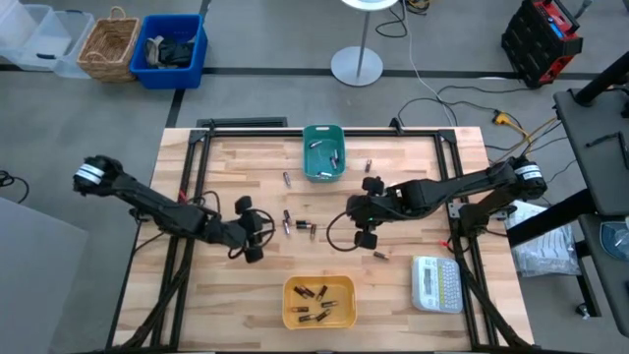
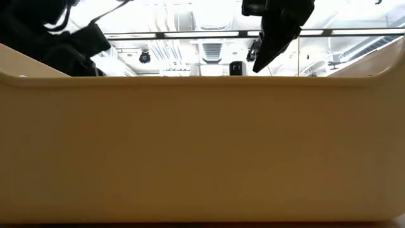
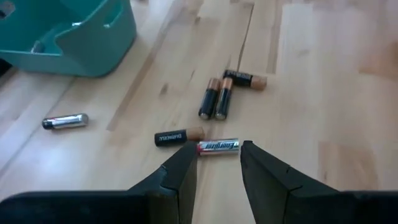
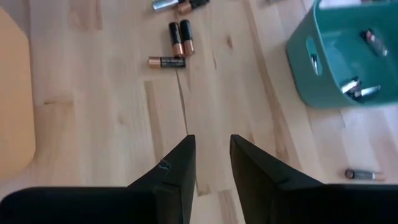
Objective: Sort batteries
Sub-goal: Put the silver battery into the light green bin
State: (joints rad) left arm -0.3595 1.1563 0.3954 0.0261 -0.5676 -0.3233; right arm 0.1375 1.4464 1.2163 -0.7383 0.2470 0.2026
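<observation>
Broadly, the table [image 1: 236, 167] is laid out for sorting by kind: a teal bin [image 1: 322, 152] at the far edge holds silvery cells, a yellow bin [image 1: 318, 301] at the near edge holds brown-banded ones, and the unsorted batteries [image 1: 298, 226] lie loose between them. Both arms reach into that middle ground. The left gripper [image 3: 216, 163] hovers low with its fingers apart, just short of a silver battery [image 3: 218, 147], probably lined up to straddle it, though contact is hard to judge. The right gripper [image 4: 212, 163] hangs higher over bare wood, fingers parted and empty, likely waiting clear of the cluster.
</observation>
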